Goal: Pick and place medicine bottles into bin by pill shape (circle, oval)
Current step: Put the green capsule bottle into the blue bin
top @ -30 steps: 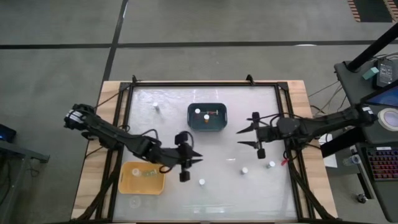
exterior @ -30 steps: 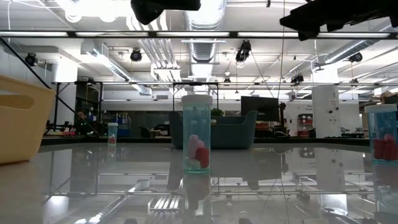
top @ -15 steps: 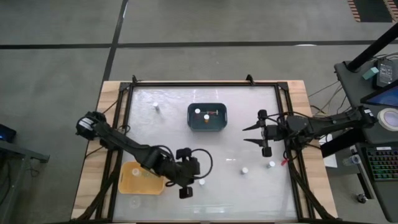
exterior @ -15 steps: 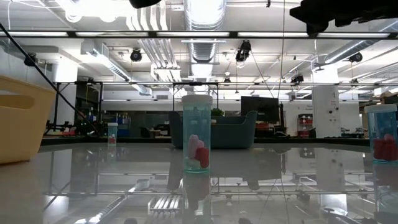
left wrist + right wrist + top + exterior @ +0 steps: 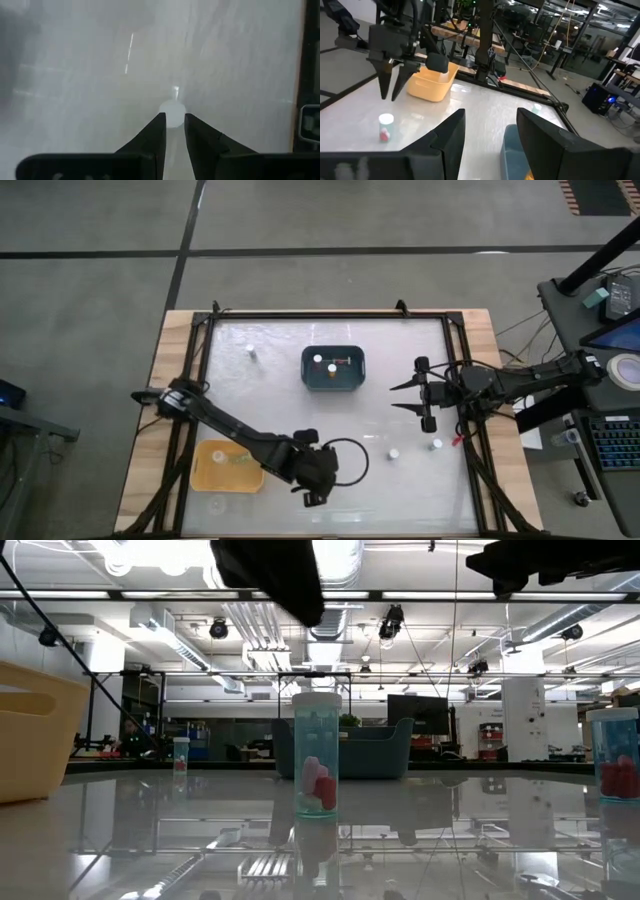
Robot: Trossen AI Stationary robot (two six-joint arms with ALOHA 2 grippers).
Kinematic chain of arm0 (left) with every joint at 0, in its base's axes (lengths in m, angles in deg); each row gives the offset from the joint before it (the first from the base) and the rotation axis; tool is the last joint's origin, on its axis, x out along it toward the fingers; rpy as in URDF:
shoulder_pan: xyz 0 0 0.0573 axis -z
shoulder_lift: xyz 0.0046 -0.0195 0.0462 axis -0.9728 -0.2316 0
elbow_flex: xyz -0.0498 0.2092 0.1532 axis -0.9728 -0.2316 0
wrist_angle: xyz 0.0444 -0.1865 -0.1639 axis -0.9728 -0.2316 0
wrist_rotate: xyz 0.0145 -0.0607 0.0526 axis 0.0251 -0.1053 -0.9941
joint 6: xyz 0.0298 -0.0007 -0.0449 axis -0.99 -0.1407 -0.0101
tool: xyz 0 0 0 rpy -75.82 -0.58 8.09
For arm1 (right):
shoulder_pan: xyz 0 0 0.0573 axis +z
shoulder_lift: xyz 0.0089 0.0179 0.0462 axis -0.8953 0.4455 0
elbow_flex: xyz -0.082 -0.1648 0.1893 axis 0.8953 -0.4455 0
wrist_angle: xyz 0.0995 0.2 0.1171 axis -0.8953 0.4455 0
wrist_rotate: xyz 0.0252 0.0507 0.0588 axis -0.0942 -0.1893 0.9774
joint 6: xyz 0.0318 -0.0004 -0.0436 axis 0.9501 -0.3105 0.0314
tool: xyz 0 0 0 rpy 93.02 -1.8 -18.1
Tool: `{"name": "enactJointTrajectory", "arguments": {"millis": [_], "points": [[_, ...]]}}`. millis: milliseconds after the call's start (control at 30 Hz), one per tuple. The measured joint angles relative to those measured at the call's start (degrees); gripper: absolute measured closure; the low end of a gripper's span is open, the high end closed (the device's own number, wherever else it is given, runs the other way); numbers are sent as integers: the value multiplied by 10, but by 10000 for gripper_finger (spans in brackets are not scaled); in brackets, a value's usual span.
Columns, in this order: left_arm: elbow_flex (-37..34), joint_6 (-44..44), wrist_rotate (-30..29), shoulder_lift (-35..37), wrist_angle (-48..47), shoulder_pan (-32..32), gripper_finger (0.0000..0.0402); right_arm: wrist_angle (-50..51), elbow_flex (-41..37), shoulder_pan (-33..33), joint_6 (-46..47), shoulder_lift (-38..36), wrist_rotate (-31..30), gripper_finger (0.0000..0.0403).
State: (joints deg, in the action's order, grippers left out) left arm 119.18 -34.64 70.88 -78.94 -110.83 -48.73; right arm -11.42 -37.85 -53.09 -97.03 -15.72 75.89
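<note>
Bottle point(image 5: 172, 111) just beyond left fingers point(image 5: 156, 134).

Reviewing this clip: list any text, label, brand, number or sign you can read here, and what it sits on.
None can be read.
Medicine bottle nearest the low camera: clear body, red pills, no lettering visible.
Blue bin and yellow bin: no markings seen.
Keyboard and screens beside the table: too small to read.
Room signs behind the table: too blurred to read.
</note>
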Motion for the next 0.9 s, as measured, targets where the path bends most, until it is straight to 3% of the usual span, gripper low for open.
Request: {"name": "enactJointTrajectory", "arguments": {"millis": [233, 467, 667, 900], "points": [[3, 8, 1, -9, 3, 4, 335, 0, 0, 0, -6, 0, 0, 232], [-10, 7, 1, -8, 5, 4, 252, -4, 0, 0, -6, 0, 0, 232], [-56, 5, 0, -8, 75, 4, 179, -4, 0, 0, -5, 0, 0, 232], [-94, 2, 0, -8, 127, 4, 162, -4, 0, 0, -5, 0, 0, 232]]}}
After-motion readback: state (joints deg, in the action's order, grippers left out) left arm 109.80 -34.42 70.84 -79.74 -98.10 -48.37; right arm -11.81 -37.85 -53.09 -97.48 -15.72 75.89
